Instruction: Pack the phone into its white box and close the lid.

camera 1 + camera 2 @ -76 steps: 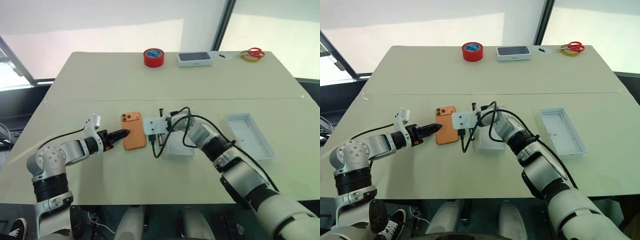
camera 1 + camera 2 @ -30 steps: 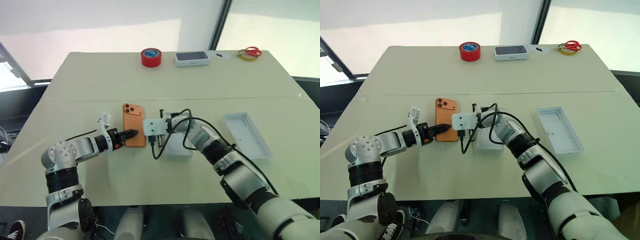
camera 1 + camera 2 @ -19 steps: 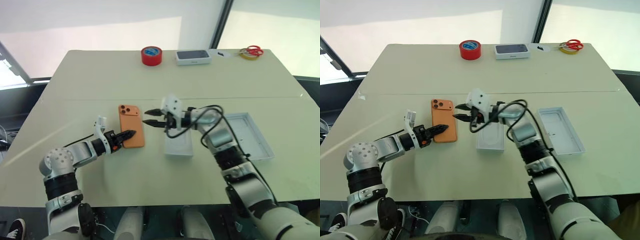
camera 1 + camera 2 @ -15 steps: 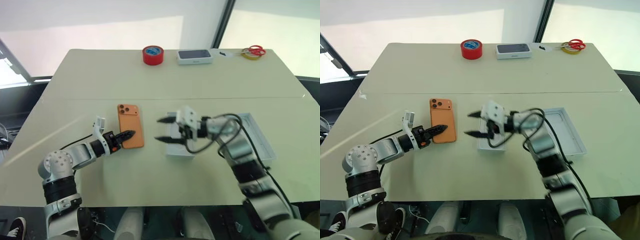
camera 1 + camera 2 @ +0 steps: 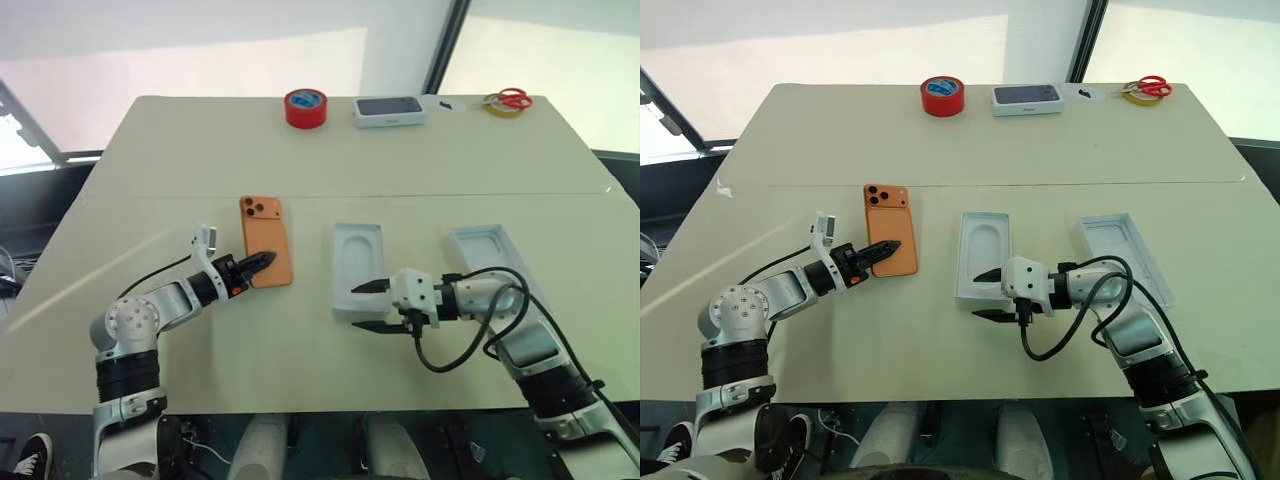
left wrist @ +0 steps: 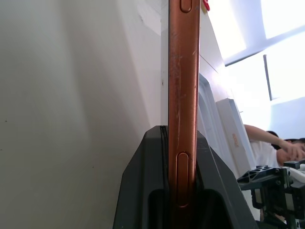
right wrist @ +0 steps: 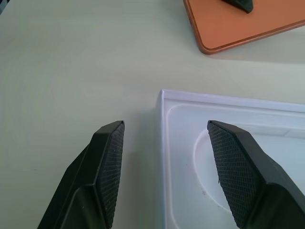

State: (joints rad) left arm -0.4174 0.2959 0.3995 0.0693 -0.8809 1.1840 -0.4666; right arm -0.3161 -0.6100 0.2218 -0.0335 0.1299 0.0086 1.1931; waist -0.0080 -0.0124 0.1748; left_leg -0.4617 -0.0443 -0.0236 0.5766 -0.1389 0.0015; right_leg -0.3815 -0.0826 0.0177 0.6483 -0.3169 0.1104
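The orange phone point(image 5: 266, 254) is held back up just above the table left of centre, its camera block at the far end. My left gripper point(image 5: 264, 260) is shut on its left long edge; the left wrist view shows the thin orange edge point(image 6: 183, 71) clamped between both fingers. My right gripper point(image 5: 354, 308) hovers open and holds nothing, at the near end of a white tray with a rounded recess point(image 5: 343, 262). The tray's corner point(image 7: 228, 157) sits between its fingertips. The lid point(image 5: 497, 265) lies open side up to the right. The white box with the dark phone picture is at the table's far edge.
At the table's far edge stand a red tape roll point(image 5: 305, 108), a white box with a dark phone picture point(image 5: 389, 111), and scissors on a yellow tape ring point(image 5: 505, 103). A person point(image 6: 271, 148) sits beyond the table in the left wrist view.
My right gripper has opened and drawn back from beside the phone to the tray's near end, uncovering the tray. The left gripper keeps its hold on the phone.
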